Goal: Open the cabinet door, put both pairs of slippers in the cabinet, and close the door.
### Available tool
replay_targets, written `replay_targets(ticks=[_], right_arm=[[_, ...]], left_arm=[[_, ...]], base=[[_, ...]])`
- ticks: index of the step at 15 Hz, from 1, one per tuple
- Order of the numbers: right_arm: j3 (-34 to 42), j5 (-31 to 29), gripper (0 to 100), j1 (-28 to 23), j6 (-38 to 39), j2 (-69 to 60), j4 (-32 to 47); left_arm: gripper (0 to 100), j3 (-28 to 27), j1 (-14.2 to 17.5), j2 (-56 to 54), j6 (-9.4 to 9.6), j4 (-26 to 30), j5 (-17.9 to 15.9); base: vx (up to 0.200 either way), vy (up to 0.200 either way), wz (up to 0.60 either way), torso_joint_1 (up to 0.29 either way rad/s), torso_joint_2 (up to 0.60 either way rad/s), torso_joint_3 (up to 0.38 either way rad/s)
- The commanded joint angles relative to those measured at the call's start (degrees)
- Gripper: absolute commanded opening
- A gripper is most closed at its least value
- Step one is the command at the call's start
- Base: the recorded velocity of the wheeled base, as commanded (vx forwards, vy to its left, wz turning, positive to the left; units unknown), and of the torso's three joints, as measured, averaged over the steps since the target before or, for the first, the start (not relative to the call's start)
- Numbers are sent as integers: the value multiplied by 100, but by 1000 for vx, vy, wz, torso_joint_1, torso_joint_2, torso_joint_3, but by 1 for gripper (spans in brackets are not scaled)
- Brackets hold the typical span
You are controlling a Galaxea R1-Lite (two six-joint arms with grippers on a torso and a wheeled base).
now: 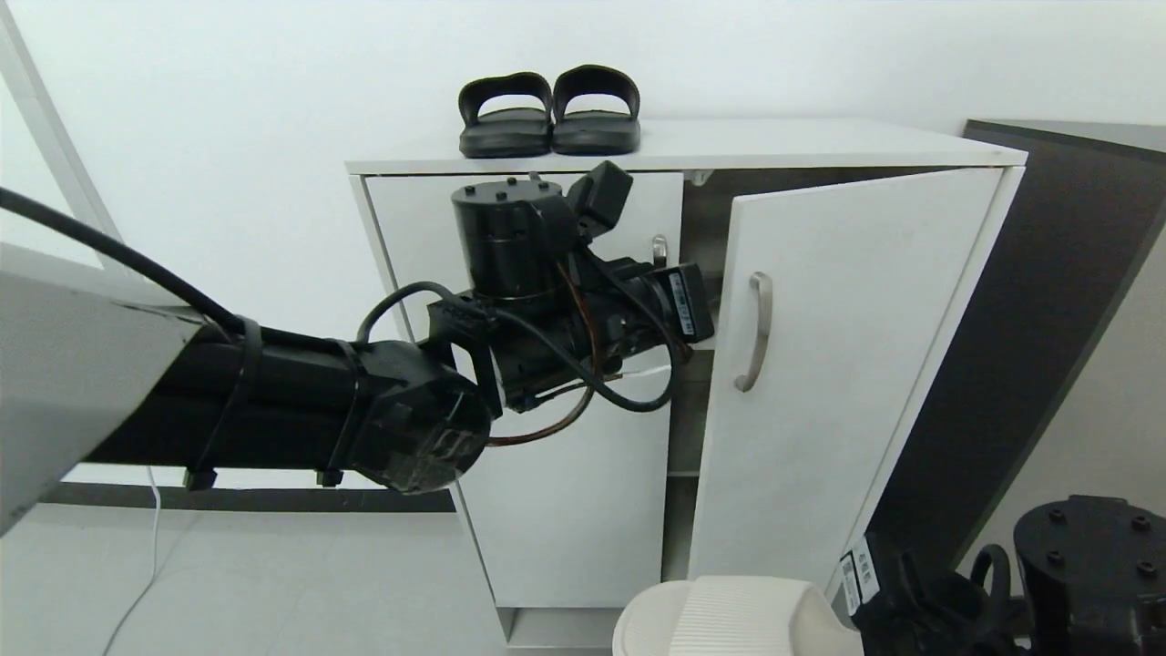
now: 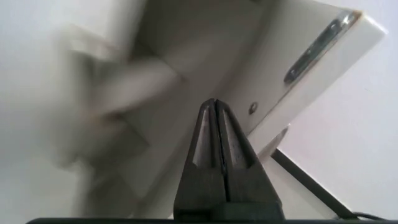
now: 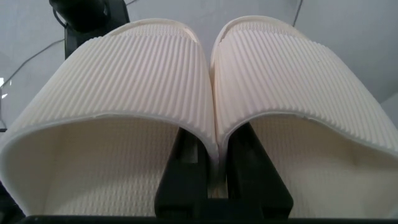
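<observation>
The white cabinet (image 1: 820, 146) has its right door (image 1: 847, 383) swung partly open, and the left door (image 1: 565, 510) is closed. A pair of black slippers (image 1: 549, 114) rests on the cabinet top. My left arm is held at the gap between the doors. In the left wrist view, my left gripper (image 2: 215, 109) is shut and empty, facing the inside of the cabinet beside the open door (image 2: 329, 65). Low at the front right, my right gripper (image 3: 214, 152) is shut on the inner straps of a pair of white ribbed slippers (image 3: 143, 81) (image 1: 729, 615).
A dark grey panel (image 1: 1048, 301) stands right of the cabinet, close behind the open door. The door carries a metal handle (image 1: 756, 333). A white wall lies behind, and a pale floor with a thin cable (image 1: 146, 565) lies to the left.
</observation>
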Motion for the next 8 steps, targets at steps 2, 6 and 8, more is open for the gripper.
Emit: replay_targets(ticks=[2,6,8], right_arm=[[62,-5,0,408,-1,-182,-4],[124,-32,0,619,-10,-279,-4],[124,-32,0,628,-10,-279,-13]], left_arm=[[0,661,-764,-353,25,-117,458],[0,872,-896,-362,8,-591,581],[0,872,-887,-353,8,-600,581]], base=[[-200,0,0,2,2,2],[-200,0,0,0,1,7],[0,0,0,0,0,0]])
